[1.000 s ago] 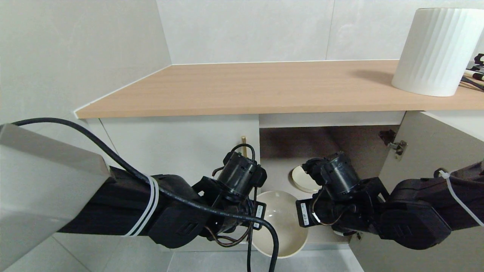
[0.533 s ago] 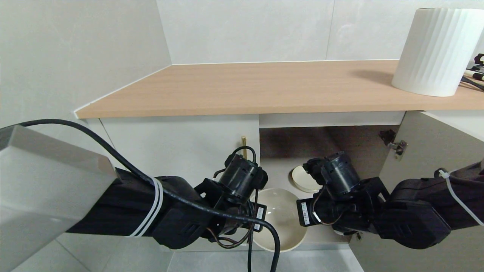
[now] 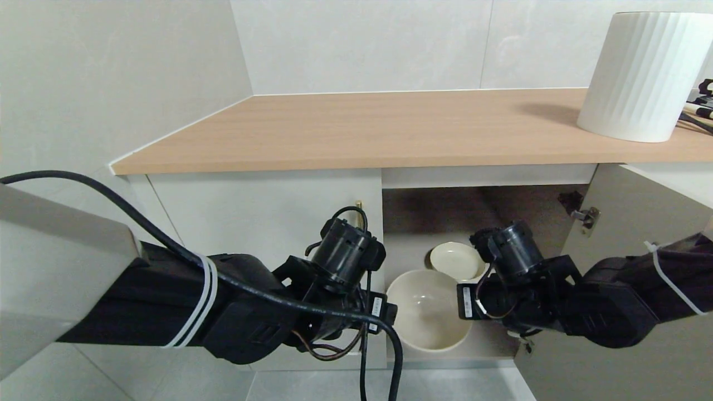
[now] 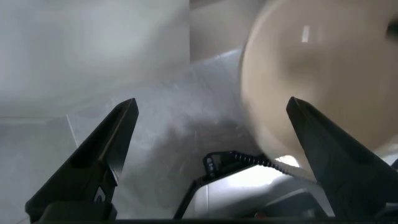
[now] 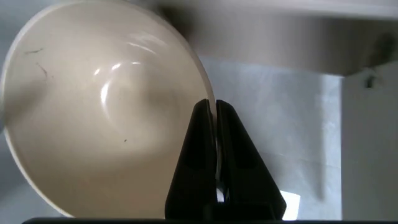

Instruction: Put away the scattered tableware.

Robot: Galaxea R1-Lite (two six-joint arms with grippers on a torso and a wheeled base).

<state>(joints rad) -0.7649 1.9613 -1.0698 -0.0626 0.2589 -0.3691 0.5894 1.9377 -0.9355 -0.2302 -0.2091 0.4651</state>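
We see our right gripper [image 5: 216, 111] clamped on the rim of the large cream bowl [image 3: 429, 309], just inside the front of the open cabinet [image 3: 473, 207] (a smaller dish [image 3: 454, 260] lies deeper in). Our left gripper [image 4: 211, 109] hangs at the cabinet's opening, fingers apart and empty.

Large cream bowl [image 3: 429, 312] at open cabinet [image 3: 473, 209] mouth, small cream dish [image 3: 454, 260] just behind; white ribbed cylinder [image 3: 640, 72] on wooden countertop [image 3: 362, 128].
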